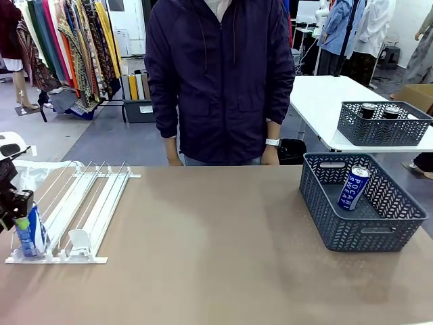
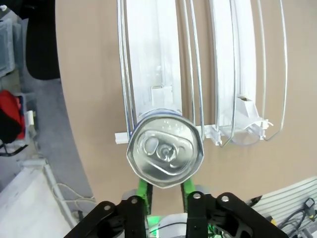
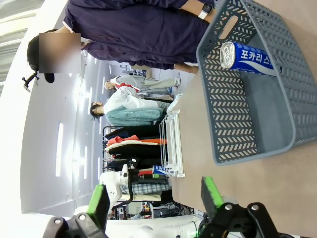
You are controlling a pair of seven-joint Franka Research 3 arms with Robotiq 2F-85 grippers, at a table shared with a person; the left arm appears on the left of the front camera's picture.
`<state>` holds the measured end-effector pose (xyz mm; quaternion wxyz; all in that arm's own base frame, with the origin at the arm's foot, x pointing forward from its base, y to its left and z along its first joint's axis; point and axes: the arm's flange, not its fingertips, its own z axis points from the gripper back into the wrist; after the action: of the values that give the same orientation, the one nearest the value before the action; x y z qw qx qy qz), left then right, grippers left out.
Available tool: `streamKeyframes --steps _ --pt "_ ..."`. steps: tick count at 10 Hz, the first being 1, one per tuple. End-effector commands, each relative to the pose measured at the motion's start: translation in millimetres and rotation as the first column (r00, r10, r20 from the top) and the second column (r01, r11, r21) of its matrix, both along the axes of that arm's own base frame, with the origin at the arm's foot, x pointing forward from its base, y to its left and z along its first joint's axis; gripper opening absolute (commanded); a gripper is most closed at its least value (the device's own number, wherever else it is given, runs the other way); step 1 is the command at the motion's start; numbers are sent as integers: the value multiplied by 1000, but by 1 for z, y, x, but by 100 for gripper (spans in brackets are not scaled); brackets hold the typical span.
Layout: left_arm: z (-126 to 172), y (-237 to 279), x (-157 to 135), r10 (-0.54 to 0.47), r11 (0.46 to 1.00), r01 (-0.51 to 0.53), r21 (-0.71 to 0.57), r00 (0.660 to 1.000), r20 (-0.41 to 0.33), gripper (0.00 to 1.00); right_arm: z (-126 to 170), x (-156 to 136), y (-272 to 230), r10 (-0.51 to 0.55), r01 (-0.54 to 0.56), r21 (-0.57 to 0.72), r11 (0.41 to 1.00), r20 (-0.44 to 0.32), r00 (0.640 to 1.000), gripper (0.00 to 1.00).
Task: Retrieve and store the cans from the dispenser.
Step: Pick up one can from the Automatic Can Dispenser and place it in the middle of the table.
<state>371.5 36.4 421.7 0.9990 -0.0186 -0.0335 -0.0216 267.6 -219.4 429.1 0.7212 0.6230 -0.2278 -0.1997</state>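
green fingers [image 2: 143,191] of the left gripper [image 2: 165,189] sit close together at the bottom of the left wrist view. their tips are hidden under the silver top of a blue can [image 2: 164,153], so i cannot tell if they squeeze it. in the front view this gripper is cut off by the left edge of the picture, just beside the can. the can stands at the near end of the white dispenser [image 1: 81,203], in its left lane, on the brown desk [image 1: 216,264].

the right gripper [image 3: 154,201] hangs with its fingers spread wide and nothing between them.

farther right on the desk, a dark grey basket [image 1: 392,227] holds a second can [image 1: 353,187]. it is blue and white and lies tilted, top end up.

across the desk stands a person [image 1: 220,81] in a dark jacket, hands partly hidden behind the desk edge.

far behind, a far basket [image 1: 385,128] on a white table [image 1: 318,101] holds black cans [image 1: 369,110], too small to read.
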Motion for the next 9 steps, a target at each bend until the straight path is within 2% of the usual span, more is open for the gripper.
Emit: streamKeyframes --steps 1,9 --pt "-8 1 -22 2 1000 -2 -8 1000 13 100 3 0 0 1 -1 8 1000 3 1000 100" --pt "-23 -6 -12 -22 999 21 -30 1000 -21 100 3 0 0 1 -1 8 1000 3 1000 100"
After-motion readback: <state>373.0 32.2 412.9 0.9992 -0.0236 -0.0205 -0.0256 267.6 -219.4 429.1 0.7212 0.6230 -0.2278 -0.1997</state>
